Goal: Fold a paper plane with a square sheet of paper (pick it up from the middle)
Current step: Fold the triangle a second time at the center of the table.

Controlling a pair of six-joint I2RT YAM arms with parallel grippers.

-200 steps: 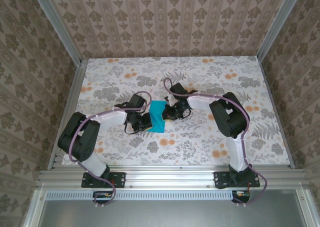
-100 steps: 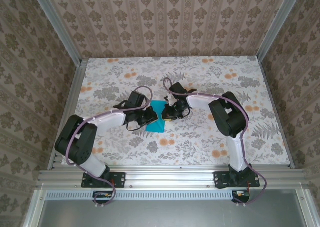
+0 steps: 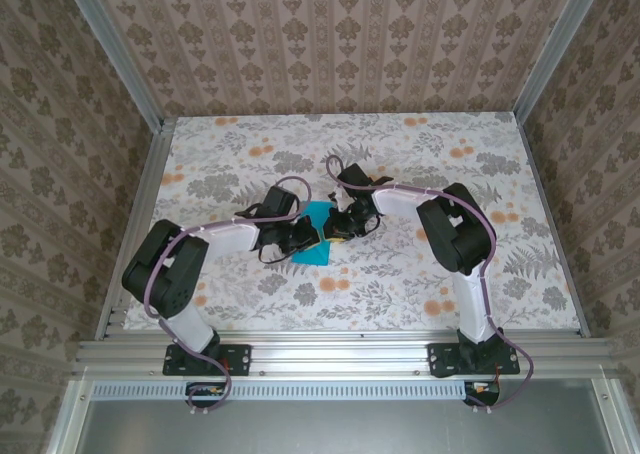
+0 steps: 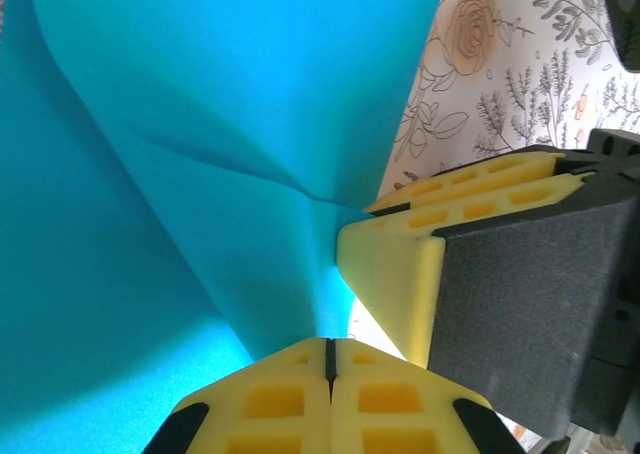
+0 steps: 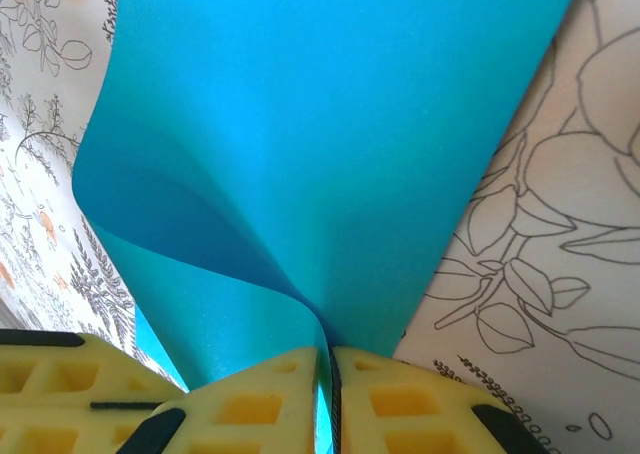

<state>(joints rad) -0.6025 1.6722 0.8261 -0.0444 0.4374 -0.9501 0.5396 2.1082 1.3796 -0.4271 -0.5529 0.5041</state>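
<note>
Grip from both sides: my left end effector (image 4: 330,359) clenched on the square sheet of paper (image 3: 312,251), right end effector (image 5: 330,362) clenched opposite; sheet bowed mid-surface, long axis running far-to-near edge.

Seen from overhead, the square sheet of paper (image 3: 312,254) is partly covered across its middle by the left gripper (image 3: 309,237) and right gripper (image 3: 336,231), their fingertips too small to make out. Both wrist views cut the sheet off at the top edge.
</note>
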